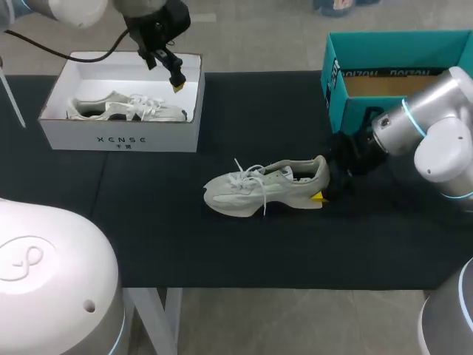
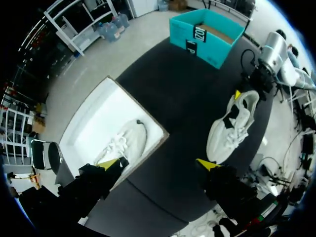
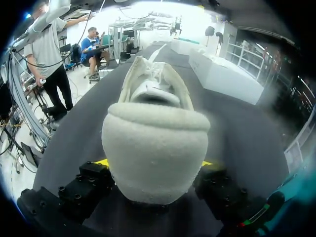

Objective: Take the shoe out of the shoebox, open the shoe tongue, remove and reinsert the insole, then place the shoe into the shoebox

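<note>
A pale grey-white shoe [image 1: 262,185] [image 2: 232,126] lies on its sole in the middle of the black mat, toe toward the left. Its heel [image 3: 153,148] sits between the fingers of my right gripper [image 1: 325,194] [image 3: 154,163], both yellow tips pressing its sides, so the gripper is shut on it. A second matching shoe [image 1: 126,109] [image 2: 123,143] lies inside the white shoebox [image 1: 118,137] [image 2: 98,118] at the back left. My left gripper [image 1: 166,70] [image 2: 157,165] hangs open and holds nothing above the box's right rim.
A teal cardboard box [image 1: 347,103] [image 2: 205,34] stands open at the back right, just behind my right arm. The black mat [image 1: 148,222] covers the table between the two boxes and toward the front edge.
</note>
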Robot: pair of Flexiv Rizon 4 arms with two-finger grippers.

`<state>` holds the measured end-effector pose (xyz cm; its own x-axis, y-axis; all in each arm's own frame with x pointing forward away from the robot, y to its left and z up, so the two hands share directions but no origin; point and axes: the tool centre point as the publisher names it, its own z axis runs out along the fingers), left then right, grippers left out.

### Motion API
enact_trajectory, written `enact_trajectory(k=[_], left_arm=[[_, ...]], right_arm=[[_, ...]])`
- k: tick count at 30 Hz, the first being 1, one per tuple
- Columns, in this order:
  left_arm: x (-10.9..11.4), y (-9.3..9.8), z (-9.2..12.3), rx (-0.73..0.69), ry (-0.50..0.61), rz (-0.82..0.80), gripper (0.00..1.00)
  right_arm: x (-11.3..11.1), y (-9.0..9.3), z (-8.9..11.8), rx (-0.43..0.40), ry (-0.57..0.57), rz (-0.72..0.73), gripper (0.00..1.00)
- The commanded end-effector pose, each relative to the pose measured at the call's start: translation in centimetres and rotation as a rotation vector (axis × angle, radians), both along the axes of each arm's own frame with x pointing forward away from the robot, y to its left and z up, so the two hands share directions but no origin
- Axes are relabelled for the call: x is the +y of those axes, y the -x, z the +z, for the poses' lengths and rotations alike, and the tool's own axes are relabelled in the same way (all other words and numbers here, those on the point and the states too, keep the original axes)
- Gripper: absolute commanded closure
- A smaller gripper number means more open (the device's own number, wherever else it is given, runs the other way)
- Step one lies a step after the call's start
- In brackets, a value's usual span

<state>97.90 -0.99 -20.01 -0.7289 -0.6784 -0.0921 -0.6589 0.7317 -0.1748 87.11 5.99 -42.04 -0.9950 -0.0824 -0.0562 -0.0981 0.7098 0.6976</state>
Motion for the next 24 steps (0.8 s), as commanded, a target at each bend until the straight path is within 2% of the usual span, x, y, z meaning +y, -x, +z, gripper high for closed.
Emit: enact_trajectory(k=[1,5,7,11,13,14,21,23,24], left_arm=[[-3.1,2.8,-0.2,-0.035,-0.105,0.080,0.00],[-5.3,4.5,-1.7,-0.017,-0.087,0.159,0.00],[-6.2,5.3,-2.7,-0.017,-0.135,0.203,0.00],[-8.4,6.9,-4.3,-0.019,-0.086,0.265,0.00],[-10.0,7.7,-5.2,-0.007,-0.097,0.283,0.00],[-10.9,8.3,-5.6,-0.001,-0.067,0.309,0.00],[-15.5,11.0,-8.0,0.048,-0.068,0.370,0.00],[-16.9,11.6,-8.6,0.086,-0.055,0.328,0.00],[-16.9,11.6,-8.6,0.086,-0.055,0.328,0.00]], right_arm=[[0.1,-0.1,0.0,0.000,0.002,0.000,1.00],[0.1,-0.1,0.0,0.000,0.002,0.000,1.00],[0.1,-0.1,0.0,0.000,0.002,0.000,1.00],[0.1,-0.1,0.0,0.000,0.002,0.000,1.00],[0.1,-0.1,0.0,0.000,0.002,0.000,1.00],[0.1,-0.1,0.0,0.000,0.002,0.000,1.00],[0.1,-0.1,0.0,0.000,0.002,0.000,1.00],[0.1,-0.1,0.0,0.000,0.002,0.000,1.00],[0.1,-0.1,0.0,0.000,0.002,0.000,1.00]])
